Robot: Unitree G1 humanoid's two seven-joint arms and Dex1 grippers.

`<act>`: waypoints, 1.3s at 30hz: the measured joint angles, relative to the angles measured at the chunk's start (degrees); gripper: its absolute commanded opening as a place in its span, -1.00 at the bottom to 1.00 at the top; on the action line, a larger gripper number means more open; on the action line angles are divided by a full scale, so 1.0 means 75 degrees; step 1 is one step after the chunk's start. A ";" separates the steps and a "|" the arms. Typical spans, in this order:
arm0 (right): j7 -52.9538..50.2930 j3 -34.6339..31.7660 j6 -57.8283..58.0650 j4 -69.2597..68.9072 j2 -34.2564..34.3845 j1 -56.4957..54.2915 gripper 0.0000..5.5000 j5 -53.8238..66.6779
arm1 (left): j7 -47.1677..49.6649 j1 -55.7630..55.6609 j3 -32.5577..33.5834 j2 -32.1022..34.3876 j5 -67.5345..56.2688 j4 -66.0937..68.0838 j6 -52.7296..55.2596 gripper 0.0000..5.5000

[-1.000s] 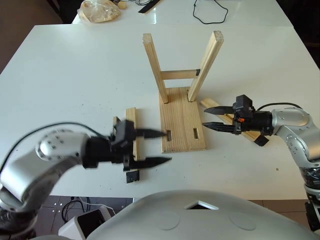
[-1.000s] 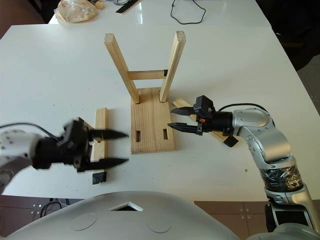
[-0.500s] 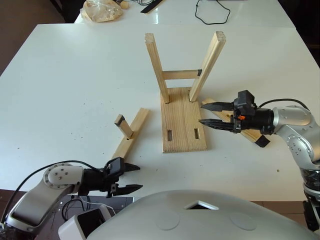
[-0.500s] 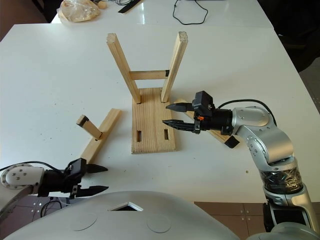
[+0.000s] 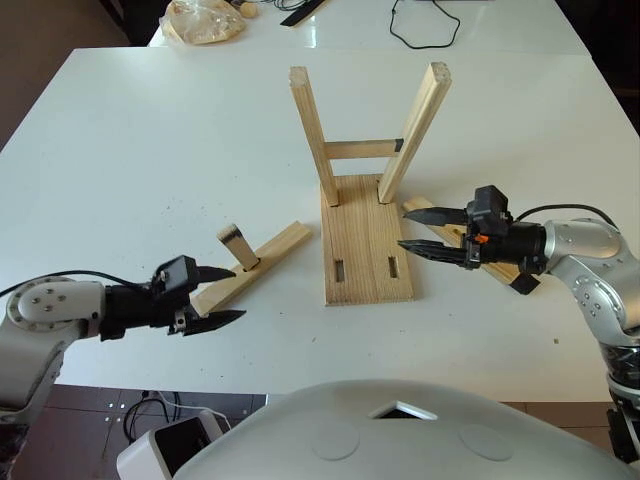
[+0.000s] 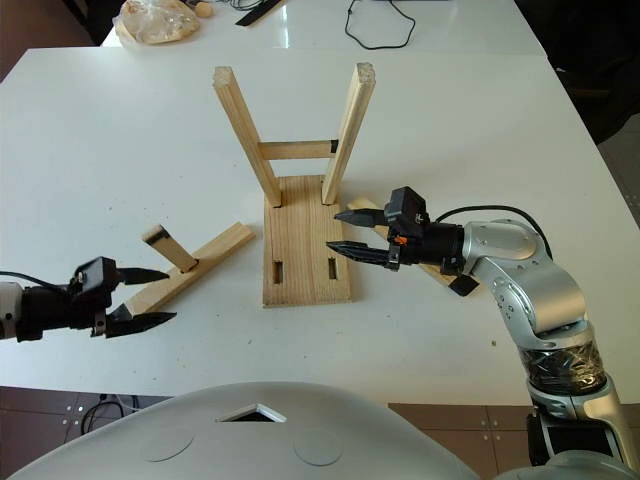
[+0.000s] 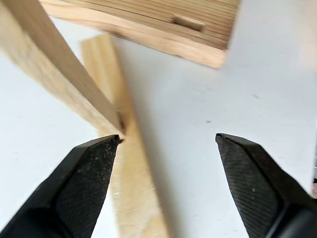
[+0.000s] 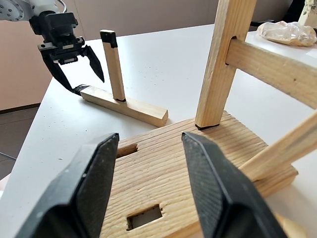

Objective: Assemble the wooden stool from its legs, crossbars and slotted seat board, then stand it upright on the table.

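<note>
– Wooden seat board (image 5: 365, 245): position to be logged?

– Laid flat at mid-bench (image 5: 130, 150). A left-hand leg (image 5: 308, 135) and a right-hand leg (image 5: 412, 130) are seated upright in its far end and joined by a crossbar (image 5: 358, 149). Two open slots (image 5: 340, 270) are seen in its near end.

– Left pincer (image 5: 238, 293)?

– Recorded wide open, with nothing gripped. It is held low over the bench, to the left of the seat board and well apart from it. The near end of the loose leg (image 5: 270, 250) is seen between the two fingers (image 7: 84, 183), closer to one of them. Whether wood and finger touch cannot be told. A short crossbar stub (image 5: 238, 247) stands up from that leg, just beyond the fingertips. The leg's far end is angled toward the board and stops just short of its left edge.

– Right pincer (image 5: 403, 227)?

– Noted open as well, with nothing held. Its tips are poised one above the other at the board's right edge, near the foot of the right-hand leg. From its own camera, the near slots are seen below and between its fingers. A further wooden piece (image 5: 503, 271) lies on the bench beside the board, beneath this arm and partly hidden by it.
</note>
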 measured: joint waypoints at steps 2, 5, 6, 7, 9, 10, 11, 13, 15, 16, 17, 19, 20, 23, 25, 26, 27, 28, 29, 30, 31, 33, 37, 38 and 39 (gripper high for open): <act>-0.0038 0.0000 -0.0059 0.0000 0.0004 0.0023 -0.15 -0.0039 | 0.0015 -0.0073 0.0080 0.0000 0.0106 0.0287 0.0005 0.30; -0.0045 0.0001 -0.0103 0.0002 0.0007 0.0028 -0.15 -0.0066 | 0.0076 -0.0099 0.0020 -0.0041 0.0225 0.0536 0.0154 0.30; -0.0047 0.0008 -0.0126 0.0007 0.0010 0.0027 -0.15 -0.0073 | 0.0144 -0.0184 -0.0087 -0.0142 0.0292 0.0677 0.0167 0.30; -0.0048 0.0010 -0.0140 0.0010 0.0011 0.0027 -0.15 -0.0079 | 0.0193 -0.0244 -0.0186 -0.0234 0.0393 0.0767 0.0170 0.30; -0.0039 0.0032 -0.0152 0.0030 0.0010 0.0026 -0.15 -0.0129 | 0.0338 -0.0382 -0.0298 -0.0388 0.0486 0.0828 0.0173 0.30; -0.0031 0.0043 -0.0156 0.0042 0.0010 0.0026 -0.15 -0.0182 | 0.0401 -0.0434 -0.0353 -0.0472 0.0531 0.0848 0.0175 0.30; -0.0022 0.0047 -0.0157 0.0059 0.0009 0.0026 -0.15 -0.0204 | 0.0446 -0.0451 -0.0410 -0.0528 0.0541 0.0865 0.0176 0.30; 0.0026 0.0072 -0.0161 0.0101 0.0009 0.0022 -0.15 -0.0224 | 0.0505 -0.0485 -0.0491 -0.0603 0.0620 0.0946 0.0186 0.30; 0.0052 0.0094 -0.0165 0.0120 0.0009 0.0020 -0.15 -0.0237 | 0.0563 -0.0529 -0.0546 -0.0668 0.0730 0.1021 0.0196 0.30; 0.0066 0.0100 -0.0169 0.0126 0.0009 0.0018 -0.15 -0.0244 | 0.0601 -0.0549 -0.0585 -0.0699 0.0758 0.1026 0.0197 0.30; 0.0081 0.0108 -0.0179 0.0135 0.0009 0.0011 -0.15 -0.0255 | 0.0615 -0.0562 -0.0636 -0.0742 0.0805 0.1023 0.0198 0.30; 0.0087 0.0115 -0.0202 0.0141 0.0009 0.0004 -0.15 -0.0272 | 0.0619 -0.0559 -0.0729 -0.0807 0.0850 0.1005 0.0199 0.30; 0.0088 0.0122 -0.0207 0.0141 0.0009 0.0003 -0.15 -0.0283 | 0.0623 -0.0557 -0.0771 -0.0814 0.0882 0.1003 0.0194 0.30; 0.0090 0.0164 -0.0221 0.0141 0.0009 0.0003 -0.15 -0.0337 | 0.0669 -0.0556 -0.0921 -0.0814 0.1195 0.1092 0.0089 0.30; 0.0090 0.0209 -0.0235 0.0141 0.0009 0.0003 -0.15 -0.0347 | 0.0692 -0.0550 -0.1060 -0.0823 0.1427 0.1236 -0.0042 0.30; 0.0090 0.0238 -0.0240 0.0140 0.0010 0.0003 -0.15 -0.0357 | 0.0707 -0.0550 -0.1084 -0.0827 0.1491 0.1283 -0.0143 0.30; 0.0091 0.0260 -0.0246 0.0140 0.0010 0.0004 -0.15 -0.0361 | 0.0720 -0.0550 -0.1101 -0.0837 0.1573 0.1325 -0.0288 0.23; 0.0092 0.0267 -0.0255 0.0140 0.0010 0.0004 -0.15 -0.0363 | 0.0725 -0.0549 -0.1109 -0.0846 0.1617 0.1357 -0.0379 0.20; 0.0092 0.0269 -0.0262 0.0140 0.0010 0.0004 -0.15 -0.0363 | 0.0732 -0.0552 -0.1109 -0.0860 0.1659 0.1389 -0.0452 0.15; 0.0092 0.0270 -0.0264 0.0140 0.0009 0.0004 -0.15 -0.0364 | 0.0734 -0.0555 -0.1111 -0.0870 0.1660 0.1409 -0.0488 0.09; 0.0092 0.0270 -0.0271 0.0140 0.0009 0.0004 -0.15 -0.0364 | 0.0734 -0.0565 -0.1111 -0.0894 0.1656 0.1466 -0.0548 0.04; 0.0093 0.0270 -0.0289 0.0140 0.0009 0.0005 -0.15 -0.0365 | 0.0717 -0.0569 -0.1113 -0.0915 0.1658 0.1546 -0.0691 -0.05; 0.0090 0.0274 -0.0316 0.0141 0.0006 0.0005 -0.15 -0.0408 | 0.0658 -0.0570 -0.1112 -0.0950 0.1652 0.1629 -0.0847 -0.26; 0.0089 0.0282 -0.0351 0.0148 0.0004 0.0005 -0.15 -0.0462 | 0.0661 -0.0586 -0.1112 -0.0966 0.1654 0.1647 -0.0851 -0.27; 0.0089 0.0288 -0.0381 0.0163 0.0001 0.0006 -0.15 -0.0516 | 0.0668 -0.0606 -0.1112 -0.0980 0.1659 0.1667 -0.0857 -0.27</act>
